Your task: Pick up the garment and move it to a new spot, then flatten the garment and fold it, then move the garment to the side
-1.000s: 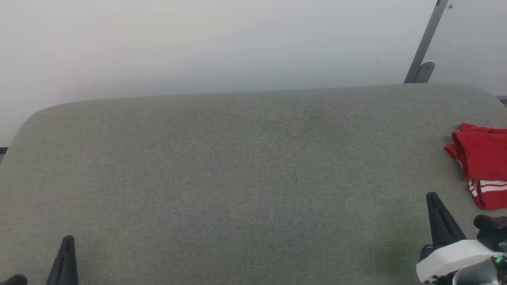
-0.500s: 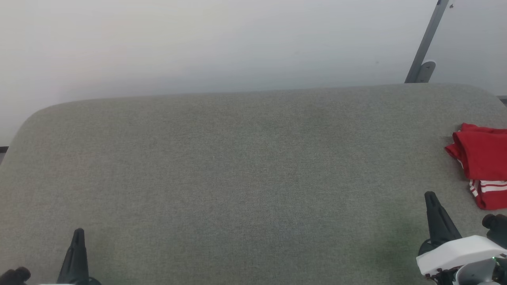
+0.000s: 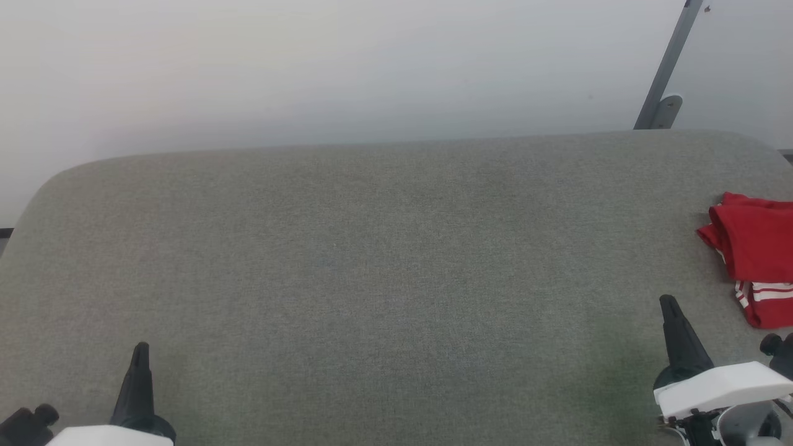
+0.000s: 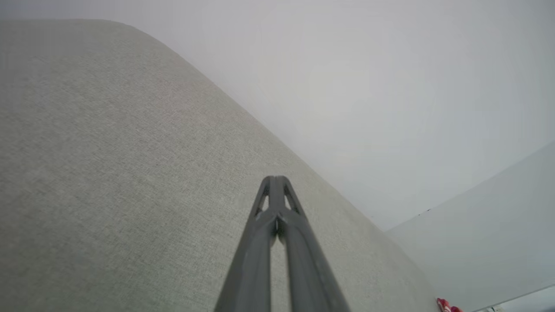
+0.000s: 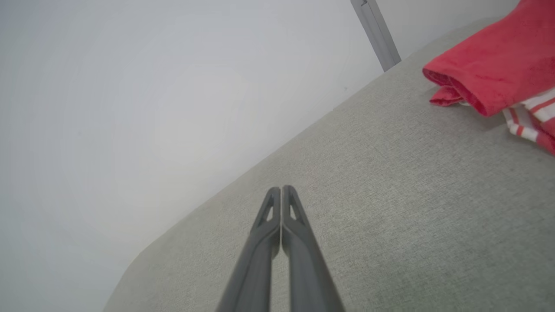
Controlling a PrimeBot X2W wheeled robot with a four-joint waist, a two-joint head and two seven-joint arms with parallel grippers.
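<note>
At the right edge of the grey table [image 3: 372, 248], the garment [image 3: 753, 244] lies in a folded bundle.
It looks soft, light and limp, so it will sag when lifted; I think the thick folded edge near the striped trim [image 3: 768, 292] gives the best hold. The left gripper [image 4: 274, 182] and the right gripper [image 5: 281, 190] both have their fingers pressed together, holding nothing.

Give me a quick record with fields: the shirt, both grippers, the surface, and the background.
garment: red with striped trim, lying folded at the surface's right side, cut off by the head view's edge
surface: grey fabric
left gripper: shut, empty, lower left, far from the garment
right gripper: shut, empty, near the garment, not touching it
background: pale wall, grey post upper right
</note>
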